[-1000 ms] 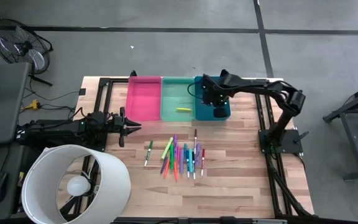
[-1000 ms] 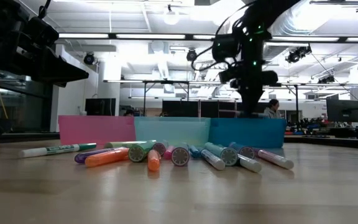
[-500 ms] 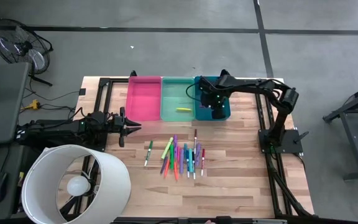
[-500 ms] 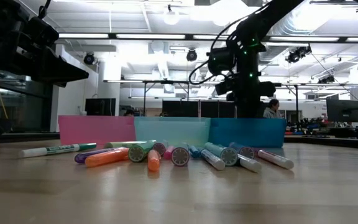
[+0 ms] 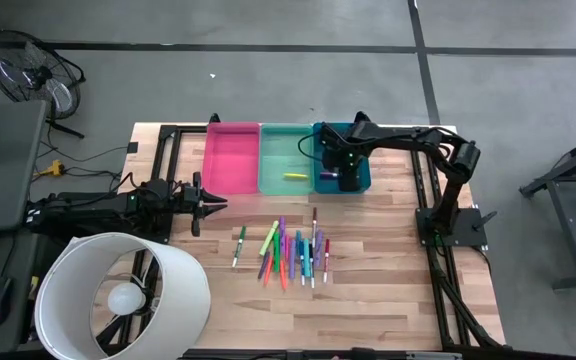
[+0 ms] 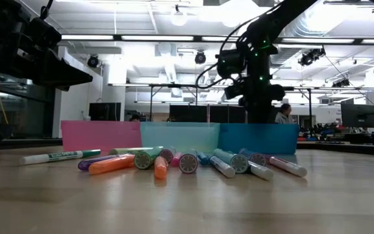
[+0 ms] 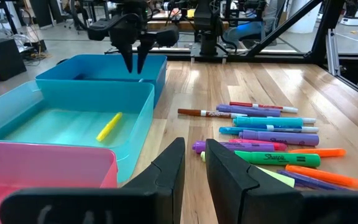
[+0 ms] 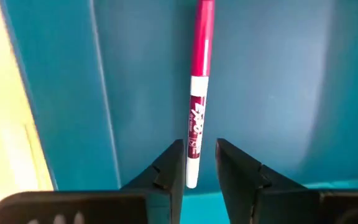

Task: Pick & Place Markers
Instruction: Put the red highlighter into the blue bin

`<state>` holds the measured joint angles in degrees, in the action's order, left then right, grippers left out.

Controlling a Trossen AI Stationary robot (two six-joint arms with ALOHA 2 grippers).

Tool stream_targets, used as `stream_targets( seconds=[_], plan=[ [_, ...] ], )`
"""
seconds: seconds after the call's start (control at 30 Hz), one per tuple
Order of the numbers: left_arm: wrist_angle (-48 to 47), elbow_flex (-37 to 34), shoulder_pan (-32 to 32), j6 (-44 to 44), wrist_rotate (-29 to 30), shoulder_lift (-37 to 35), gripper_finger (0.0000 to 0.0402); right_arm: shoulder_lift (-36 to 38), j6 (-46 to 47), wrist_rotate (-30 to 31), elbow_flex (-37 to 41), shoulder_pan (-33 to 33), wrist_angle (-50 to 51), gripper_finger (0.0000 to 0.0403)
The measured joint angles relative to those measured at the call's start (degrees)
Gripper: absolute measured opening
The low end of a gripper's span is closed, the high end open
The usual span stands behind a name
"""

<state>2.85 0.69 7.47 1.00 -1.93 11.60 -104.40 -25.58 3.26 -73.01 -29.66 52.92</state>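
- The right arm reaches from its base at the counter's right edge toward the far edge, elbow bent, its wrist angled down into the blue rectangular plastic bin.
- The right gripper hangs inside that bin, its two dark fingers slightly parted on either side of a pink-and-white thin marker lying on the bin floor; whether they grip it cannot be told.
- A yellow marker lies in the green plastic bin, beside the pink plastic bin.
- A cluster of mixed-colour markers lies mid-counter.
- The left arm lies level along the left edge, its gripper with fingers a little apart, holding nothing.
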Motion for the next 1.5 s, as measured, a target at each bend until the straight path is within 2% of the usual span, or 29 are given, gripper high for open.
stream_targets(
  seconds=[0.13,0.3,0.4,0.6,0.87,1.23,1.5],
  plan=[
    [0.0,0.0,0.0,0.0,0.0,0.0,0.0062,0.4,8.0,3.4,0.0,1.1,0.2,0.0081],
    [0.0,0.0,0.0,0.0,0.0,0.0,0.0062,2.2,30.6,16.9,0.0,3.1,2.0,0.0089],
    [0.0,0.0,0.0,0.0,0.0,0.0,0.0062,4.1,40.8,19.5,0.0,4.6,4.5,0.0094],
    [0.0,0.0,0.0,0.0,0.0,0.0,0.0062,7.5,59.2,11.3,0.0,9.9,7.4,0.0095],
    [0.0,0.0,0.0,0.0,0.0,0.0,0.0062,8.4,79.5,2.7,0.0,20.7,9.2,0.0095],
    [0.0,0.0,0.0,0.0,0.0,0.0,0.0062,6.7,104.1,1.6,0.0,34.4,8.9,0.0095],
    [0.0,0.0,0.0,0.0,0.0,0.0,0.0062,1.4,118.2,-0.9,0.0,40.3,3.2,0.0099]
  ],
)
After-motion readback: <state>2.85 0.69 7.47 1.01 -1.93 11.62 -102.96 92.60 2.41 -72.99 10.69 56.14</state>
